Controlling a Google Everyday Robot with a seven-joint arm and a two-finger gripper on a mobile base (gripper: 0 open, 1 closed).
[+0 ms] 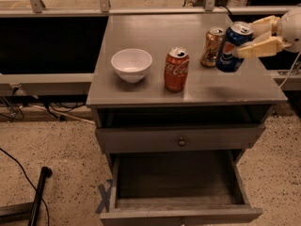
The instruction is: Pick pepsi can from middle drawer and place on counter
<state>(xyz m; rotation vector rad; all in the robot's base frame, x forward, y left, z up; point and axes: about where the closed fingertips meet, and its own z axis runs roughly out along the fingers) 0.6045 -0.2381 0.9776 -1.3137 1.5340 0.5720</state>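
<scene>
The dark blue pepsi can (232, 47) is held upright in my gripper (249, 37), which reaches in from the right edge with cream fingers (257, 48) shut on the can's side. The can hangs just above the right part of the grey counter (141, 91), close beside the gold-brown can (212, 46). The middle drawer (174, 185) is pulled open below, with a bare grey floor and nothing in it.
A red Coca-Cola can (176, 69) stands mid-counter and a white bowl (131, 64) to its left. A closed drawer front with a small knob (181, 141) sits above the open drawer. A black pole (37, 194) lies on the speckled floor at left.
</scene>
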